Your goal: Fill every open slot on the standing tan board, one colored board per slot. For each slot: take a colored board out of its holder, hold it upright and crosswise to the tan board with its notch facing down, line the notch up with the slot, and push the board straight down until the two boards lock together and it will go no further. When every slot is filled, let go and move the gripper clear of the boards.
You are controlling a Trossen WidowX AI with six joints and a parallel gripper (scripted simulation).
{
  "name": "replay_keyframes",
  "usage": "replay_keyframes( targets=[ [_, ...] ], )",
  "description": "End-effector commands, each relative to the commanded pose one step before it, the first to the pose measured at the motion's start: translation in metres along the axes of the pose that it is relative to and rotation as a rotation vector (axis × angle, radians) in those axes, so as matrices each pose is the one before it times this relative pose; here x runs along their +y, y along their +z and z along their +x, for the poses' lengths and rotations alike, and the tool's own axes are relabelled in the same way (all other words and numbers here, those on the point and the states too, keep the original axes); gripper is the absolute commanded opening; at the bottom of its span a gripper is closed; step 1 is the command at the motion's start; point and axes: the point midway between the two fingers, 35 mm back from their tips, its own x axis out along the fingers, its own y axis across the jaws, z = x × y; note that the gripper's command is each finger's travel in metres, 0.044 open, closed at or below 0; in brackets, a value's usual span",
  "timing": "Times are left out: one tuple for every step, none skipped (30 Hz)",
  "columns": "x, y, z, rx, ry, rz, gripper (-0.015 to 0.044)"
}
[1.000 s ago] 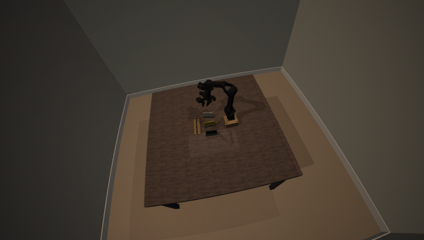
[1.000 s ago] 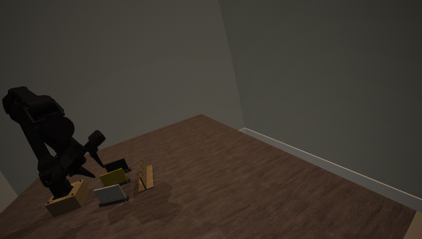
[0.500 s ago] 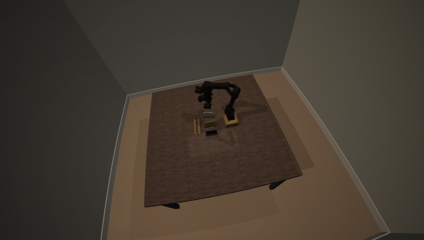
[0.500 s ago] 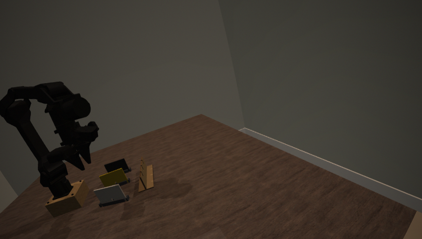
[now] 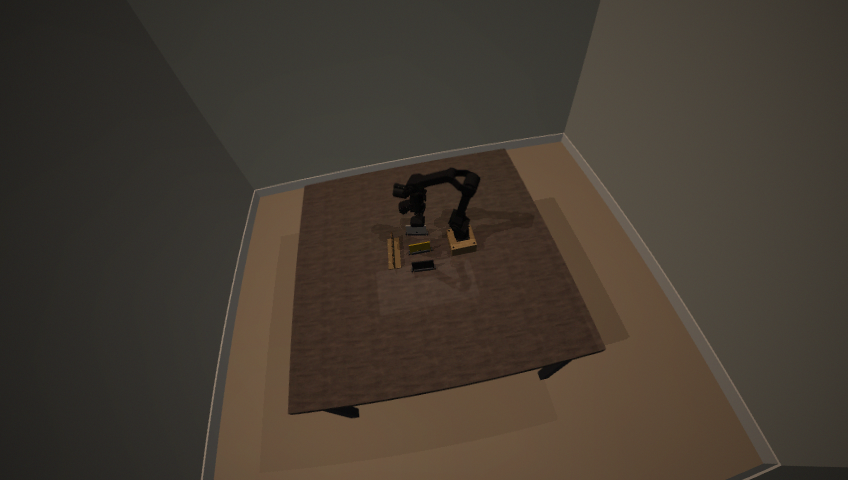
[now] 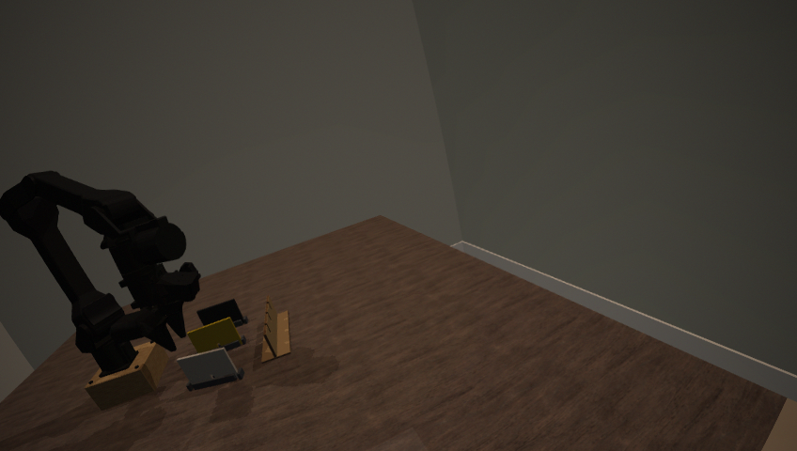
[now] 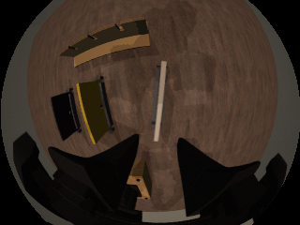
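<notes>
Wrist view: at the left, the black board (image 5: 423,265) (image 6: 222,313) (image 7: 63,114) is kept on edge in its low holder, so that its upper part is left exposed for gripping; beside it, the yellow board (image 5: 420,246) (image 6: 213,335) (image 7: 93,112) is propped in the same manner; beyond them, the tan board (image 5: 392,252) (image 6: 272,329) (image 7: 105,39) is stood upright on its wide foot, presumably for steadiness under a downward push; its slots are faced upward and no colored board is seated in any of them; farther right, the grey board (image 5: 417,230) (image 6: 208,366) (image 7: 160,100) is held upright by its holder (image 7: 155,100), its pale top edge presented between and ahead of the fingertips; the gripper (image 5: 417,224) (image 6: 178,342) (image 7: 157,141) is parted partway and nothing is grasped, the fingers being placed to either side of that edge's line, probably so that its two faces can be pinched; a straight descent seems to be called for next; if the alignment is off, the edge could be struck by a fingertip and the board tipped.
</notes>
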Motion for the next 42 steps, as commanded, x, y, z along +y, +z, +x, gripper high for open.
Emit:
replay_keyframes(
  targets=[
    [0.00031,-0.00017,0.01134,-0.00017,-0.00282,0.0022,0.0189],
    [0.00012,-0.00009,0.00360,0.00002,0.00002,0.0000,0.0189],
    [0.00004,-0.00004,0.00120,0.00001,0.00001,0.0000,0.0189],
    [0.00000,0.00000,0.00000,0.00000,0.00000,0.0000,0.0189],
    [0.00000,0.00000,0.00023,0.00000,0.00000,0.0000,0.0189],
    [0.00000,0.00001,0.00069,0.00000,0.00000,0.0000,0.0189],
    [0.00001,0.00001,0.00116,0.00000,0.00001,0.0000,0.0189],
    [0.00001,0.00000,0.00139,0.00000,0.00001,0.0000,0.0189],
    [0.00001,-0.00001,0.00139,0.00000,0.00001,0.0000,0.0189],
    [0.00002,-0.00002,0.00139,0.00001,0.00001,0.0000,0.0189],
    [0.00002,-0.00002,0.00139,0.00001,0.00001,0.0000,0.0189],
    [0.00001,0.00000,0.00138,0.00000,0.00001,0.0000,0.0189],
    [0.00001,0.00001,0.00138,0.00000,0.00001,0.0000,0.0189],
    [0.00001,0.00000,0.00138,0.00001,0.00001,0.0000,0.0189],
    [0.00001,0.00001,0.00144,0.00000,0.00001,0.0000,0.0189],
    [0.00001,0.00000,0.00145,0.00001,0.00001,0.0000,0.0189],
    [0.00001,-0.00001,0.00145,0.00001,0.00001,0.0000,0.0189],
    [0.00002,-0.00002,0.00144,0.00001,0.00001,0.0000,0.0189],
    [0.00002,-0.00002,0.00144,0.00001,0.00001,0.0000,0.0189],
    [0.00001,0.00000,0.00144,0.00001,0.00001,0.0000,0.0189],
    [0.00001,0.00000,0.00143,0.00001,0.00001,0.0000,0.0189],
    [0.00001,-0.00001,0.00143,0.00001,0.00001,0.0000,0.0189],
    [0.00002,-0.00002,0.00143,0.00001,0.00001,0.0000,0.0189],
    [0.00002,-0.00002,0.00142,0.00001,0.00001,0.0000,0.0189],
    [0.00001,0.00001,0.00151,0.00001,0.00001,0.0000,0.0189],
    [0.00001,0.00000,0.00153,0.00001,0.00001,0.0000,0.0189],
    [0.00002,-0.00001,0.00153,0.00001,0.00001,0.0000,0.0189],
    [0.00002,-0.00002,0.00152,0.00001,0.00001,0.0000,0.0189],
    [0.00002,-0.00002,0.00152,0.00001,0.00001,0.0000,0.0189],
    [0.00001,0.00001,0.00151,0.00001,0.00001,0.0000,0.0189],
    [0.00001,0.00000,0.00151,0.00001,0.00001,0.0000,0.0189],
    [0.00002,-0.00001,0.00151,0.00001,0.00001,0.0000,0.0189],
    [0.00002,-0.00003,0.00150,0.00001,0.00001,0.0000,0.0189],
    [0.00002,-0.00001,0.00150,0.00001,0.00001,0.0000,0.0189],
    [0.00002,-0.00002,0.00149,0.00001,0.00001,0.0000,0.0189],
    [0.00002,-0.00003,0.00149,0.00001,0.00001,0.0000,0.0189],
    [0.00002,-0.00004,0.00149,0.00001,0.00001,0.0000,0.0189],
    [0.00002,-0.00002,0.00148,0.00001,0.00001,0.0000,0.0189],
    [0.00001,0.00000,0.00147,0.00001,0.00001,0.0000,0.0189],
    [0.00002,-0.00002,0.00147,0.00001,0.00001,0.0000,0.0189],
    [0.00002,-0.00003,0.00147,0.00001,0.00001,0.0000,0.0189],
    [0.00001,0.00000,0.00146,0.00001,0.00001,0.0000,0.0189]
  ],
)
